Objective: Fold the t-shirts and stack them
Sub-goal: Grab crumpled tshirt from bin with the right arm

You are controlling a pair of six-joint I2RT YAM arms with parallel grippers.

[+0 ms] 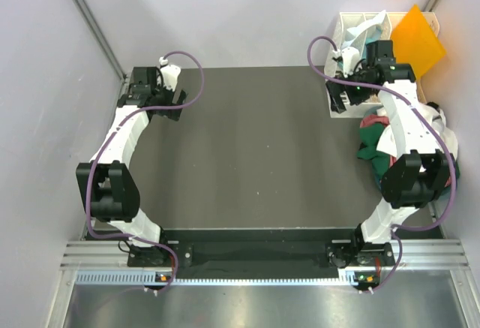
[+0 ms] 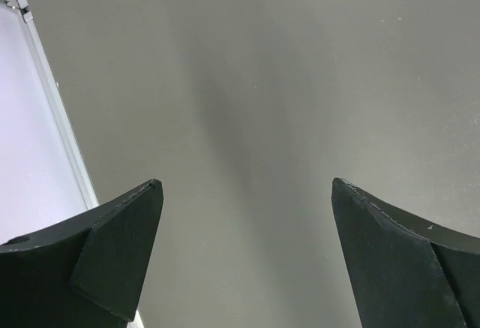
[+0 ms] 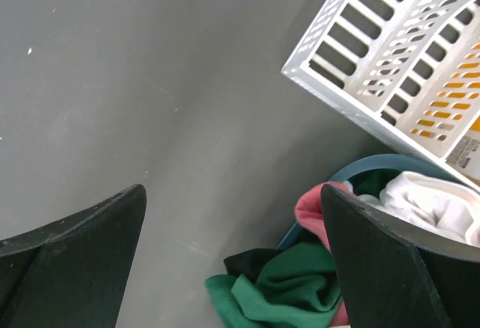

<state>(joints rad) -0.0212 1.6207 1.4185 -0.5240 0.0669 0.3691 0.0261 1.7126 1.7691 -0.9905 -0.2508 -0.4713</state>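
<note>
T-shirts [image 3: 281, 287] in green, salmon and white lie crumpled in a heap with no clear long axis. They spill from a teal-rimmed tub [image 3: 360, 165], just beside the right gripper [image 3: 232, 189], off its rack-side finger. Its jaws are spread. The left gripper [image 2: 246, 182], also spread, hangs well apart, so the right arm is nearer. The label on the white rack [image 3: 390, 50] is too small to read.

walls: plain pale grey panels [image 1: 247, 13] on three sides | table: matte dark grey top [image 1: 247, 148] | near edge: slotted aluminium rail [image 1: 90, 253] | light: even, soft shadows
</note>
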